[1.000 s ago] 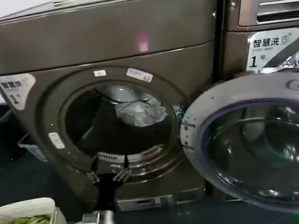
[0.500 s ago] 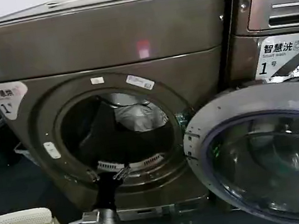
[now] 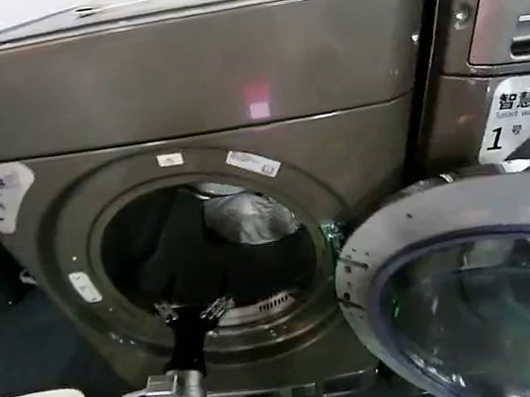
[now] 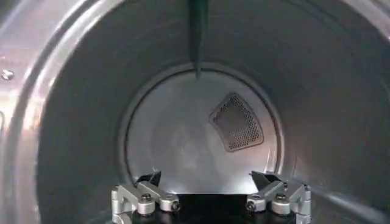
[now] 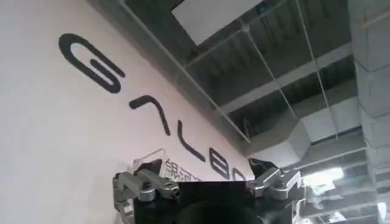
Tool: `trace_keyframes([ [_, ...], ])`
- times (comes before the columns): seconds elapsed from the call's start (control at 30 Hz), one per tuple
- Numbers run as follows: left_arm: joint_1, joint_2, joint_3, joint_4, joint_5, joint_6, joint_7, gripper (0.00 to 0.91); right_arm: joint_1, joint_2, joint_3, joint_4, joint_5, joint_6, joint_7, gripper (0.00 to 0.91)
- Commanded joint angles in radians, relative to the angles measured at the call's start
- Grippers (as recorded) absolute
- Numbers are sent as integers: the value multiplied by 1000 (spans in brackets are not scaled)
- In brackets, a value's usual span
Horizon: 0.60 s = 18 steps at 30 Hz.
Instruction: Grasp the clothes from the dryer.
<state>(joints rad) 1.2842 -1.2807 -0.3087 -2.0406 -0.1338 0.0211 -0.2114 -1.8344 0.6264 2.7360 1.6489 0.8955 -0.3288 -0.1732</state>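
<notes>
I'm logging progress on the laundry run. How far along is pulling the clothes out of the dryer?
Done: the bronze-grey front-loading dryer has its round glass door swung open. In hand: the left gripper sits at the porthole's lower lip, open and empty, facing the drum. Left: no clothes can be seen inside the drum. The right gripper points at a wall and ceiling, open.

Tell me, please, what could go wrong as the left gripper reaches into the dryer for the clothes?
1. The open left gripper sits at the porthole's lower rim, so the arm may scrape the dryer on the way in.
2. The grey-white patch deep inside is the drum's metal back wall, and the wrist view shows bare drum ahead, so a straight reach may close on nothing.
3. The open door crowds the right side.
</notes>
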Motion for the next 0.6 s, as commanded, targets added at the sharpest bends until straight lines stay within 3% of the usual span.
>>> trace_keyframes([
  [0.03,0,-1,-2,0,0,-1,0,907,0,1,0,0,0,0,0,907],
  [0.6,-14,-8,2,13,0,-1,2,907,-4,-1,8,-2,-1,0,1,907],
])
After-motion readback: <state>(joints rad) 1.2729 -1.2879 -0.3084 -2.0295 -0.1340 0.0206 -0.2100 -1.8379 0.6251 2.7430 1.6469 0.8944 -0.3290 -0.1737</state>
